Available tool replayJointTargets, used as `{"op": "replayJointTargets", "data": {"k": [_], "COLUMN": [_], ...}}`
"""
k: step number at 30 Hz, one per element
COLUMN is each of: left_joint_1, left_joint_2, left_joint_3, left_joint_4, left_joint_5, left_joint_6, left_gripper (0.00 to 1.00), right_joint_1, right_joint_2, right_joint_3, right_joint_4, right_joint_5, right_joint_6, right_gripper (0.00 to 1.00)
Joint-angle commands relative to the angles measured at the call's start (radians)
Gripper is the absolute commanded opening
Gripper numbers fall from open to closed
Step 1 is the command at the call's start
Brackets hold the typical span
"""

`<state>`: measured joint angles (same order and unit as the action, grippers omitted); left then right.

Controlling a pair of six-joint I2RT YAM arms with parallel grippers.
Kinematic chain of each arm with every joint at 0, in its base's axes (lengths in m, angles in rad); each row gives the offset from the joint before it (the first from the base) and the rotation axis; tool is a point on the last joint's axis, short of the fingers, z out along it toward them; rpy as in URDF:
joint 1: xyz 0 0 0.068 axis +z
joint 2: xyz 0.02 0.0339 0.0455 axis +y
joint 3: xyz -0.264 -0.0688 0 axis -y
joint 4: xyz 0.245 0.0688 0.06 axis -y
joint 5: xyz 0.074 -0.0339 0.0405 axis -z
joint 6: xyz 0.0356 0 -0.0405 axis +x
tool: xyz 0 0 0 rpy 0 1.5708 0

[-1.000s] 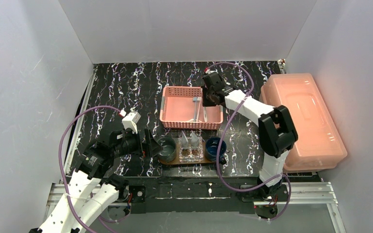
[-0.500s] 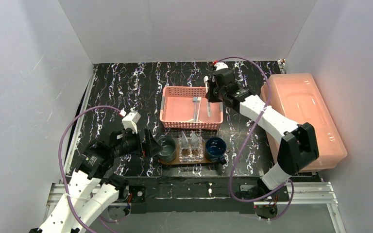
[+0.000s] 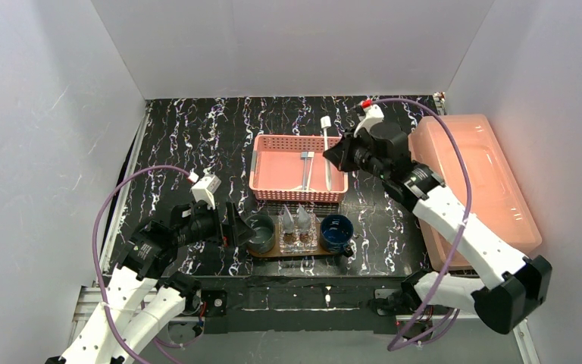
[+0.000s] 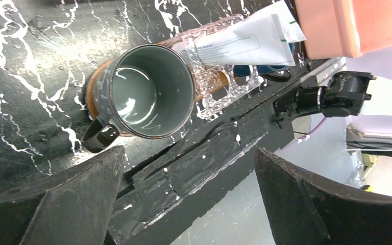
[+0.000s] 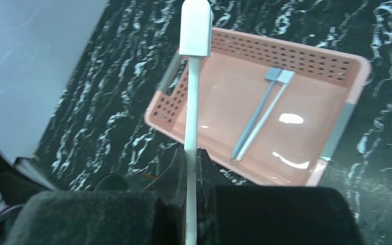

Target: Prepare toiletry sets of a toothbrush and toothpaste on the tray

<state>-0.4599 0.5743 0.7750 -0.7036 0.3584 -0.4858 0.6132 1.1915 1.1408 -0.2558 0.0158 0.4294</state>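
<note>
The dark brown wooden tray (image 3: 303, 253) lies at the near edge. It bears a grey mug (image 3: 261, 232), a clear holder with two white toothpaste tubes (image 3: 297, 220) and a blue cup (image 3: 336, 231). My right gripper (image 3: 339, 156) is shut on a white toothbrush (image 3: 326, 144) and holds it above the right end of the pink basket (image 3: 273, 144). In the right wrist view the toothbrush (image 5: 193, 87) rises head-up from the shut gripper (image 5: 190, 158). My left gripper (image 3: 235, 225) is open and empty, just left of the mug (image 4: 150, 89); its own view shows it (image 4: 188, 155).
A grey and a white toothbrush lie side by side in the pink basket (image 5: 337, 66). A large translucent pink lidded box (image 3: 474, 186) stands on the right. White walls enclose the black marbled table (image 3: 189, 144). The left wrist view shows a toothpaste tube (image 4: 245, 38) beside the mug.
My right gripper has lifted the white toothbrush out of the pink basket and swung up with it. The left arm has not moved.
</note>
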Motion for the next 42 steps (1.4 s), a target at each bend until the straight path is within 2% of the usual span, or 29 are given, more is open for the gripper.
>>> {"op": "replayJointTargets", "data": {"k": [1, 11, 18, 26, 33, 42], "left_joint_1": [0.006, 0.006, 0.005, 0.005, 0.006, 0.006], "left_joint_2": [-0.001, -0.001, -0.025, -0.039, -0.065, -0.094], "left_joint_3": [0.048, 0.108, 0.102, 0.069, 0.028, 0.018], "left_joint_4": [0.030, 0.129, 0.262, 0.416, 0.558, 0.627], "left_joint_5": [0.085, 0.228, 0.331, 0.426, 0.476, 0.492], "left_joint_6": [-0.037, -0.164, -0.275, -0.401, -0.501, -0.543], "left_gripper": [0.98, 0.98, 0.98, 0.98, 0.93, 0.78], "right_joint_1": [0.047, 0.235, 0.384, 0.502, 0.561, 0.618], "right_joint_2": [-0.096, -0.208, -0.188, -0.140, -0.080, -0.017], "right_joint_3": [-0.062, -0.204, -0.259, -0.284, -0.298, -0.306], "right_joint_4": [0.107, 0.356, 0.589, 0.804, 0.985, 1.140], "right_joint_5": [-0.082, -0.105, -0.092, -0.040, 0.018, 0.097], "right_joint_6": [0.090, 0.236, 0.339, 0.371, 0.408, 0.433], "right_gripper": [0.01, 0.01, 0.01, 0.01, 0.01, 0.01]}}
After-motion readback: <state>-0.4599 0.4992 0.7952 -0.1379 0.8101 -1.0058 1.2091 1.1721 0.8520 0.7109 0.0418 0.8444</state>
